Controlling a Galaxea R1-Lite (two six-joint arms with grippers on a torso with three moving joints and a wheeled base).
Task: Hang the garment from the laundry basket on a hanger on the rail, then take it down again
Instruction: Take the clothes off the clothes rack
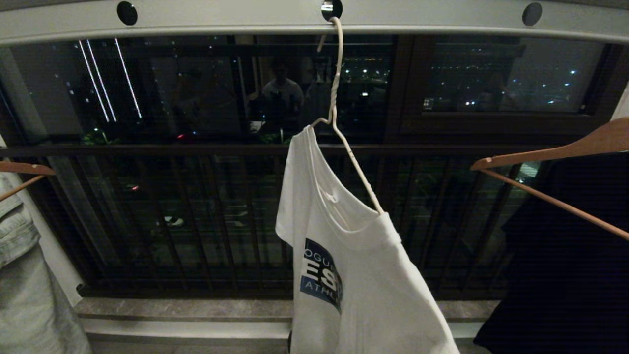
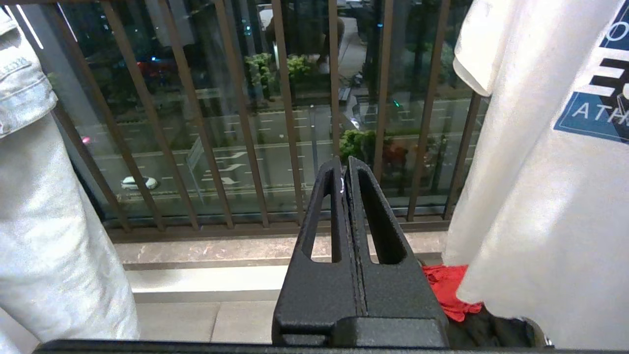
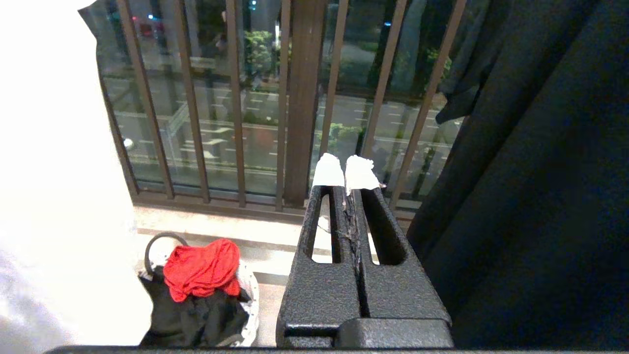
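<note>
While hung on rail [image 1: 442,22] by one hole, hanger [image 1: 335,88] carries T-shirt [image 1: 354,275] by both shoulders. Hanging step judged complete; take-down next. Calls for lifting hook clear of hole. Basket [image 3: 248,305] on floor below, red and black laundry inside. Left gripper [image 2: 345,169] and right gripper [image 3: 348,179] low, jaws fully closed, holding nothing.

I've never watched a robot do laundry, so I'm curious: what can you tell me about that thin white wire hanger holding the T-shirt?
The thin white wire hanger has a twisted neck and a big curved hook caught in a round black hole of the pale grey metal rail. It hangs tilted, both arms sloping down into the collar of the white T-shirt with a blue chest graphic, which drapes over it. Its lower part is hidden inside the shirt. Nothing else touches it.
</note>
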